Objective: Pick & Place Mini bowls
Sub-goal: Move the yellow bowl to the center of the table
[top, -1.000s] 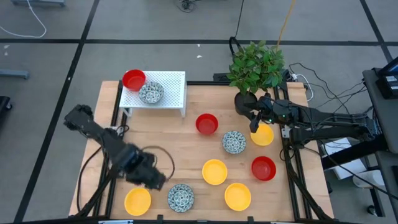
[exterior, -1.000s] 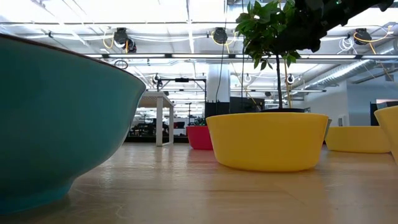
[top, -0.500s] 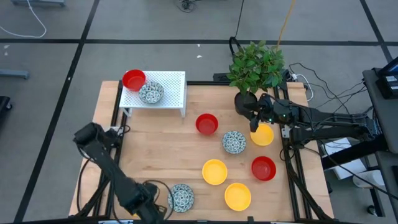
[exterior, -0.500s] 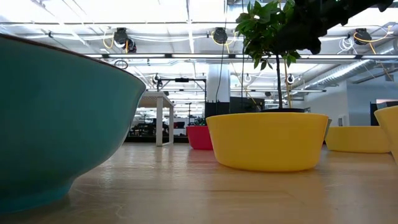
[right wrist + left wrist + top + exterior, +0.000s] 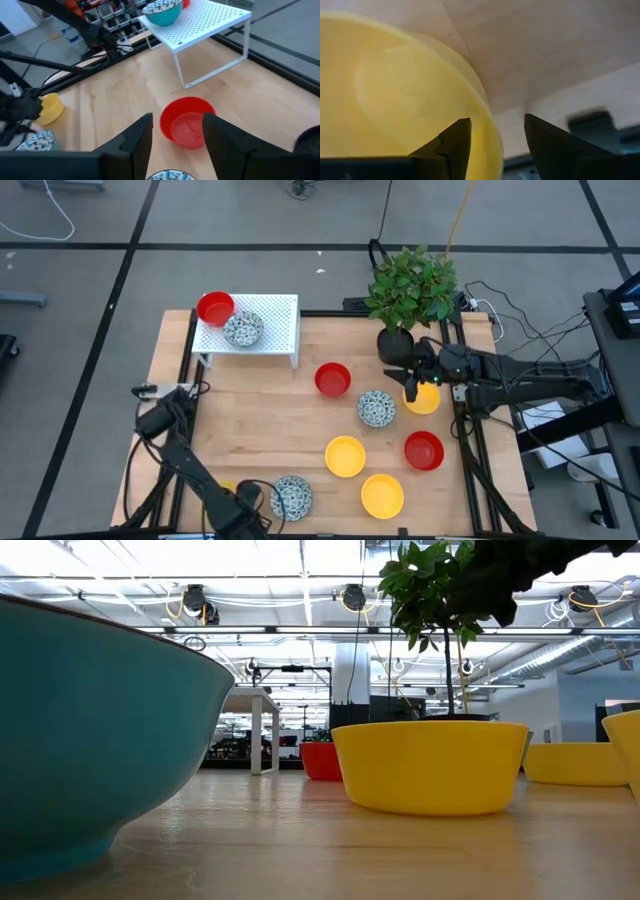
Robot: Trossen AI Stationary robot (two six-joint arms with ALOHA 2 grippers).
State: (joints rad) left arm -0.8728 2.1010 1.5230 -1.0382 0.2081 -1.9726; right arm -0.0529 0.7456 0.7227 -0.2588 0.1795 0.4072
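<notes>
Several mini bowls stand on the wooden table. My left gripper (image 5: 238, 505) is low at the near-left corner, covering most of a yellow bowl (image 5: 226, 487). In the left wrist view my left gripper (image 5: 496, 119) is open, one finger inside this yellow bowl (image 5: 395, 95) and one outside its rim, a gap showing at the rim. My right gripper (image 5: 408, 380) is open, above another yellow bowl (image 5: 424, 398) beside the plant pot (image 5: 392, 342). My right gripper (image 5: 177, 117) looks toward a red bowl (image 5: 187, 122).
A white rack (image 5: 280, 320) at the far left carries a red bowl (image 5: 215, 307) and a speckled bowl (image 5: 243, 329). Red (image 5: 333, 379) (image 5: 424, 450), speckled (image 5: 376, 408) (image 5: 291, 497) and yellow bowls (image 5: 345, 456) (image 5: 382, 495) dot the table's middle and right. Bare wood lies mid-left.
My left arm has swung toward the table's near edge and come down over the near-left yellow bowl, which showed whole a second ago and is now mostly covered. The bowls have kept their places.
</notes>
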